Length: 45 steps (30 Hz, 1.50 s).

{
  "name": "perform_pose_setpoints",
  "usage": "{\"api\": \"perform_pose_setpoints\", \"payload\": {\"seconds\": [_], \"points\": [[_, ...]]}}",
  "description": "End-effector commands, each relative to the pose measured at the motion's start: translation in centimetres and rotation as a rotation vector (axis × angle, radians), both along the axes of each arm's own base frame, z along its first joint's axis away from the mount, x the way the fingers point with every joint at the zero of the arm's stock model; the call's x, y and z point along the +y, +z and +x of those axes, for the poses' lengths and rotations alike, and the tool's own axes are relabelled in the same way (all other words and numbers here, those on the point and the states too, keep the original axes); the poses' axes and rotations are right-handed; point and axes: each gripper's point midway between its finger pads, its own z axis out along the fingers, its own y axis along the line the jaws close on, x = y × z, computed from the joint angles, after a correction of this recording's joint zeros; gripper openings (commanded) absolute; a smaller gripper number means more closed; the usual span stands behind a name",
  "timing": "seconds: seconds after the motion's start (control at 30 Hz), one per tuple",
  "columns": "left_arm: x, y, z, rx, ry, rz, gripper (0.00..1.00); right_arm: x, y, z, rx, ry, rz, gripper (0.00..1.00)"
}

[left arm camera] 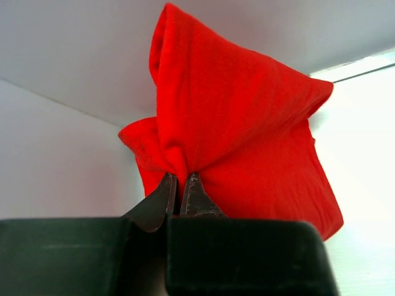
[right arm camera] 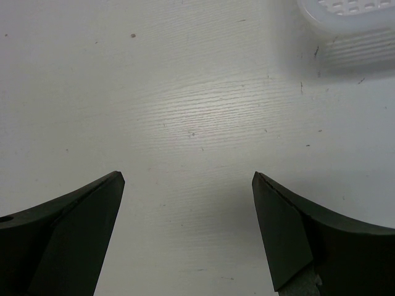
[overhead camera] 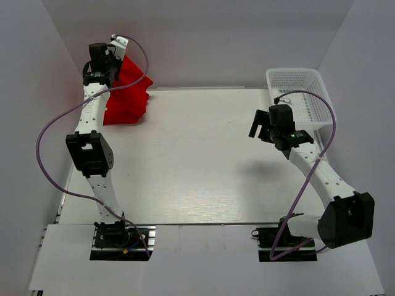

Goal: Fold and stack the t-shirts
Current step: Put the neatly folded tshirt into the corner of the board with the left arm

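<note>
A bright red t-shirt point(overhead camera: 128, 95) hangs bunched at the table's far left corner. My left gripper point(overhead camera: 106, 61) holds it up there, shut on a pinch of the cloth. In the left wrist view the t-shirt point(left arm camera: 241, 135) drapes from the closed gripper point(left arm camera: 181, 177) in loose folds. My right gripper point(overhead camera: 261, 126) hovers over the right side of the table beside the basket. It is open, and in the right wrist view the gripper point(right arm camera: 188, 179) has only bare table between its fingers.
A white mesh basket point(overhead camera: 316, 92) stands at the far right of the table, and its rim point(right arm camera: 345, 15) shows in the right wrist view. White walls close in the table at the back and both sides.
</note>
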Motion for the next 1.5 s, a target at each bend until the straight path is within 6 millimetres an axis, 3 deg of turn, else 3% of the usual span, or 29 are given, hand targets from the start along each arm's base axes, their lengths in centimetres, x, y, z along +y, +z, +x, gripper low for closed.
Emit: {"api": "perform_pose_setpoints", "payload": {"seconds": [0.0, 0.07, 0.23, 0.33, 0.5, 0.53, 0.57, 0.6, 0.7, 0.9, 1.07, 1.13, 1.2, 1.27, 1.3, 1.33, 1.4, 1.43, 1.47], "points": [[1.6, 3.4, 0.5, -0.105, 0.036, -0.022, 0.00, 0.3, 1.8, 1.1, -0.027, 0.015, -0.006, 0.90], [3.3, 2.5, 0.8, -0.086, 0.074, -0.027, 0.00, 0.4, 1.9, 1.3, -0.028, 0.012, -0.005, 0.90], [5.1, -0.6, 1.5, -0.036, 0.099, -0.042, 0.00, 0.5, 1.9, 1.9, -0.021, 0.011, -0.013, 0.90], [8.0, -2.3, 1.8, -0.032, 0.217, -0.045, 0.00, 0.8, 1.9, 2.3, -0.014, 0.018, -0.005, 0.90], [10.6, -4.7, 1.8, -0.004, 0.301, -0.057, 0.01, 1.3, 1.3, 2.9, 0.014, 0.028, -0.005, 0.90], [10.9, -5.2, 2.1, 0.000, 0.310, -0.054, 0.26, 1.4, 1.4, 3.1, 0.015, 0.033, -0.001, 0.90], [11.1, -5.9, 2.0, 0.016, 0.333, -0.059, 0.63, 1.5, 1.2, 3.1, 0.025, 0.032, 0.000, 0.90], [11.9, -5.4, 1.9, 0.001, 0.356, -0.063, 0.99, 1.5, 0.9, 3.2, 0.036, 0.034, -0.006, 0.90], [13.1, -5.7, 1.6, -0.001, 0.426, -0.043, 1.00, 1.8, 1.3, 3.7, 0.036, 0.043, -0.003, 0.90], [14.8, -3.9, 0.9, -0.054, 0.512, -0.073, 1.00, 2.1, 1.0, 3.8, 0.050, 0.059, -0.002, 0.90], [12.4, -1.9, -0.1, -0.043, 0.432, -0.179, 1.00, 2.3, 1.4, 3.6, 0.042, 0.069, 0.007, 0.90], [10.4, -1.8, -0.7, -0.014, 0.393, -0.249, 1.00, 2.4, 1.7, 3.4, 0.035, 0.077, 0.017, 0.90], [8.1, -0.4, -2.2, 0.002, 0.361, -0.301, 1.00, 2.4, 2.2, 3.1, 0.021, 0.079, 0.027, 0.90], [6.1, -1.6, -3.7, 0.060, 0.319, -0.390, 1.00, 2.3, 2.7, 2.6, 0.003, 0.081, 0.033, 0.90], [4.3, -0.1, -4.9, 0.056, 0.277, -0.438, 1.00, 2.3, 1.9, 2.1, 0.018, 0.091, 0.035, 0.90], [2.9, -2.2, -6.0, 0.115, 0.290, -0.499, 1.00, 2.3, 1.8, 1.8, 0.016, 0.094, 0.040, 0.90], [1.1, -3.0, -7.7, 0.145, 0.290, -0.552, 1.00, 2.3, 1.1, 0.7, 0.022, 0.115, 0.046, 0.90], [-0.9, -4.7, -9.8, 0.192, 0.283, -0.570, 1.00, 2.4, 1.0, 0.3, 0.032, 0.121, 0.051, 0.90], [-2.2, -5.2, -10.6, 0.201, 0.260, -0.593, 1.00, 2.1, 0.8, -0.4, 0.036, 0.121, 0.048, 0.90]]}}
